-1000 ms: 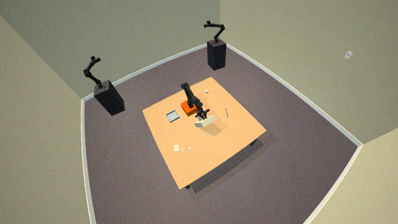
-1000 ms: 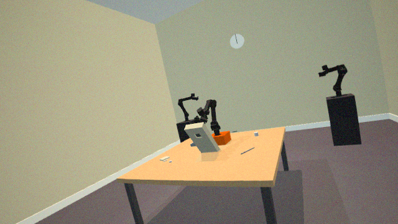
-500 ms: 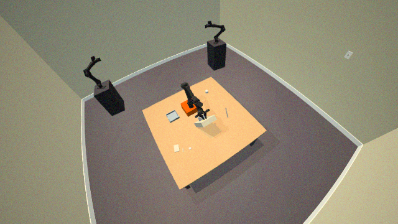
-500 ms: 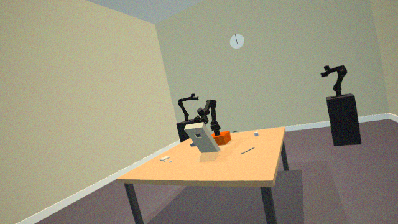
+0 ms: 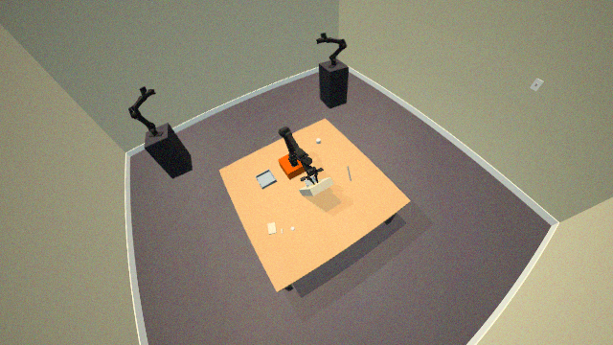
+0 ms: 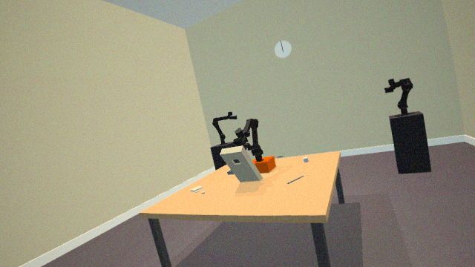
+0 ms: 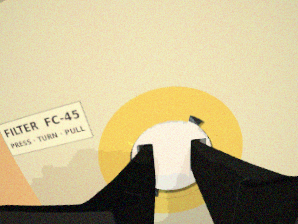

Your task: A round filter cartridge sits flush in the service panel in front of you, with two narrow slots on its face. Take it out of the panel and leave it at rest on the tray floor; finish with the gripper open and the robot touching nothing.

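Observation:
The white round cartridge point(image 7: 171, 167) sits in its opening in the cream service panel point(image 5: 322, 186) point(image 6: 245, 167) point(image 7: 125, 45), inside a yellow ring point(image 7: 115, 135). Dark notches point(image 7: 196, 120) point(image 7: 156, 192) show at its upper right and lower left edge. My gripper point(image 7: 169, 148) point(image 5: 313, 179) is shut on the cartridge, with one fingertip in each face slot. A thin dark, shaded edge shows along the cartridge's lower side; I cannot tell whether it stands proud of the panel. The blue-grey tray point(image 5: 266, 179) lies on the table, apart from the panel, and looks empty.
The tilted panel carries a label point(image 7: 45, 127) left of the ring. The arm's orange base block point(image 5: 290, 168) point(image 6: 265, 165) stands between tray and panel. A small white cylinder point(image 5: 318, 141) point(image 6: 306, 159), a thin rod point(image 5: 350, 173) point(image 6: 295, 179) and a pale card point(image 5: 271, 228) point(image 6: 196, 189) lie farther off.

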